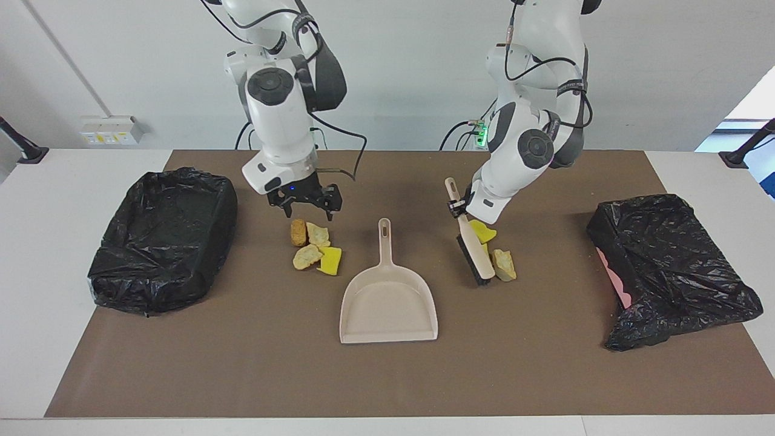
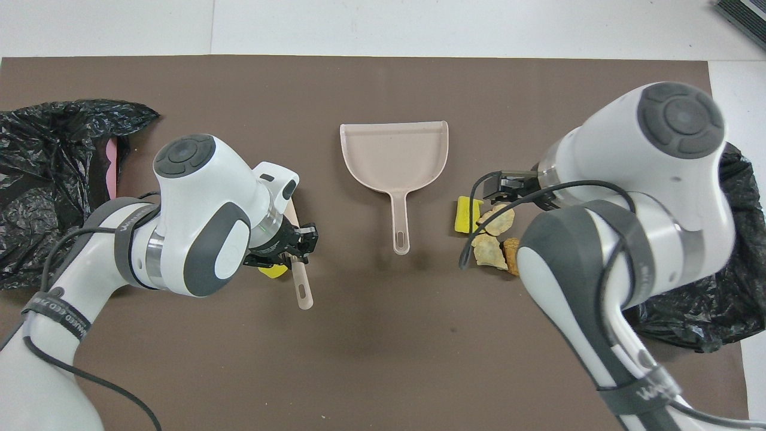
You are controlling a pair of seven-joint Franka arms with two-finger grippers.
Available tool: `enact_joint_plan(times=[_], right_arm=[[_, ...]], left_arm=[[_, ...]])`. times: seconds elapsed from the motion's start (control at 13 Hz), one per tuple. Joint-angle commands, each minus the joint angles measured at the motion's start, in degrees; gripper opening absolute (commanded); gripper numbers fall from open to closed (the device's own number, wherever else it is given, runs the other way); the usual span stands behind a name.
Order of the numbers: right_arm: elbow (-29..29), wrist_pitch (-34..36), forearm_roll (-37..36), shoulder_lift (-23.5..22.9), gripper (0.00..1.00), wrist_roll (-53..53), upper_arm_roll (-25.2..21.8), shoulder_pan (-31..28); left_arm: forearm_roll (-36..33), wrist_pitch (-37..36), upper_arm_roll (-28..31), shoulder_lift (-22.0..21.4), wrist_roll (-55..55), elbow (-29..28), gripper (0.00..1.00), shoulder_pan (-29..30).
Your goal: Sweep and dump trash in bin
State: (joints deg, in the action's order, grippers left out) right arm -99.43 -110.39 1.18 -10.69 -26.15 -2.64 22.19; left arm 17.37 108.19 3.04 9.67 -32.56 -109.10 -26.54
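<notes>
My left pincer grips the brush; my right hangs open over the trash

Facing view: my left gripper (image 1: 458,204), right of centre, is clamped tight on the handle of the brush (image 1: 474,253), whose bristles sit low against a yellow wedge (image 1: 482,231) and a tan lump (image 1: 504,264). My right gripper (image 1: 307,209), left of centre, hangs with fingers spread wide and empty just above the cluster of four chunks (image 1: 313,247). The dustpan (image 1: 389,303) lies at centre, a black bin (image 1: 162,239) at the left edge. Overhead view: my left gripper (image 2: 299,244) is at lower left, closed on the brush handle (image 2: 301,286); the cluster (image 2: 488,230) sits right of centre beside the dustpan handle (image 2: 400,224), partly under my right arm
</notes>
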Motion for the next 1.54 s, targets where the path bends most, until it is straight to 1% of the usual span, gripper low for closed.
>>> enact_joint_plan(times=[0.0,0.15,0.31,0.38,0.54,0.77,0.92,1.08,1.15,1.23,1.38,1.46], right_arm=[[0.7,-4.5,0.8,-4.1,1.00,-4.2,-0.2,3.6],[0.7,-8.4,0.8,-7.3,1.00,-7.7,-0.2,6.2],[0.6,-11.8,0.8,-10.2,1.00,-7.9,-0.2,7.1],[0.5,-13.1,0.8,-11.0,1.00,-7.9,-0.2,8.1],[0.4,-13.2,0.8,-11.5,1.00,-8.0,-0.2,9.4],[0.0,-13.6,0.7,-11.5,1.00,-8.0,-0.2,11.2],[-0.3,-12.8,0.6,-11.3,1.00,-7.4,-0.2,11.9],[-0.7,-12.5,-0.1,-11.3,1.00,-6.6,-0.2,11.5],[-0.7,-12.7,-0.1,-11.3,0.87,-5.7,-0.2,11.4],[-0.7,-13.4,-0.1,-11.4,0.76,-5.5,-0.2,11.3],[-0.8,-13.4,-0.1,-11.4,0.66,-5.3,-0.2,11.1],[-0.8,-13.4,-0.1,-11.4,0.53,-5.3,-0.2,11.0]], left_arm=[[-3.1,-1.4,0.6,-2.9,0.4,0.2,0.00,0.5],[-5.8,-3.2,0.7,-4.3,0.7,0.2,0.00,1.0],[-8.1,-5.2,0.6,-6.1,1.0,0.0,0.00,2.8],[-9.8,-6.6,0.6,-6.4,1.7,-0.1,0.00,3.2],[-12.6,-7.9,0.6,-7.6,4.9,-1.6,0.00,4.6],[-13.0,-7.0,0.6,-9.3,11.4,-5.1,0.00,8.6],[-14.3,-6.6,0.6,-9.6,15.6,-6.0,0.00,11.1],[-14.4,-2.9,0.6,-10.8,16.7,-9.7,0.00,11.7],[-14.4,-0.9,0.6,-11.2,16.7,-11.3,0.00,11.6],[-14.4,-0.4,0.6,-11.3,16.7,-11.7,0.00,11.6],[-14.5,-0.3,0.6,-11.3,17.4,-11.9,0.00,11.7],[-14.5,-0.3,0.6,-11.3,17.4,-12.4,0.00,11.7]])
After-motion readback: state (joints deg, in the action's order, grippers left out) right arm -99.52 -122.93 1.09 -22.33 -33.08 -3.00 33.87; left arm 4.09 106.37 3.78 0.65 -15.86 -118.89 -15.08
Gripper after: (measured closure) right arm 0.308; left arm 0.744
